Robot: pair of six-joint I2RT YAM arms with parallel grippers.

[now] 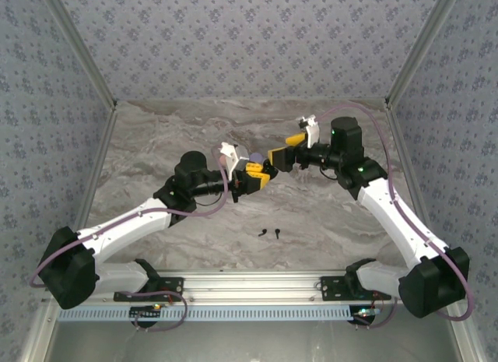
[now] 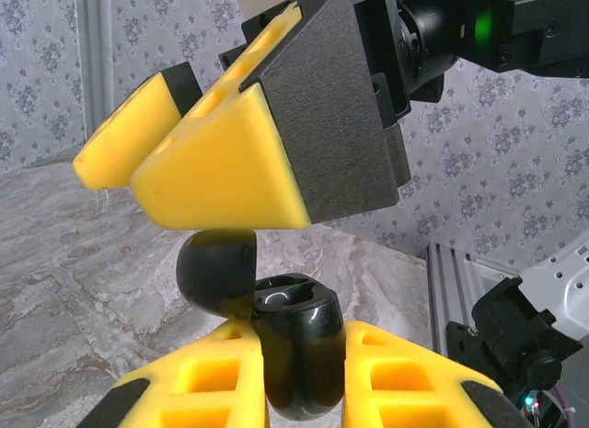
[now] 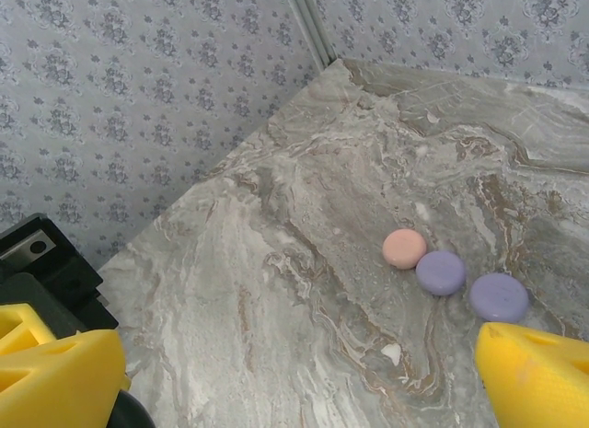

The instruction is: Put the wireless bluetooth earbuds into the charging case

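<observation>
A: Work surface?
B: Grey marble-patterned table [image 1: 327, 222]. The left arm [image 1: 132, 222] and right arm [image 1: 397, 214] both reach inward and meet over its middle.

A: End effectors?
B: Left gripper [image 2: 299, 334]: yellow fingers clamped on a glossy black round charging case [image 2: 294, 364], whose matte black lid [image 2: 216, 267] is swung open to one side. Right gripper [image 3: 299, 350]: fingers spread wide with nothing between them, poised just beside the charging case.

A: Is the charging case resting on the table?
B: No, it is held well above it.

A: Other items?
B: Beyond the charging case, toward the far wall, three shut round pucks lie in a row on the table. The pale pink puck [image 3: 404, 248] touches the first lilac puck [image 3: 441, 272]. The second lilac puck [image 3: 499, 296] sits just beside that.

A: Earbuds?
B: Two tiny black stemmed earbuds [image 1: 264, 233] [image 1: 277, 234] lie side by side on the table. They are on the near side of the charging case, toward the arm bases, and well apart from it.
</observation>
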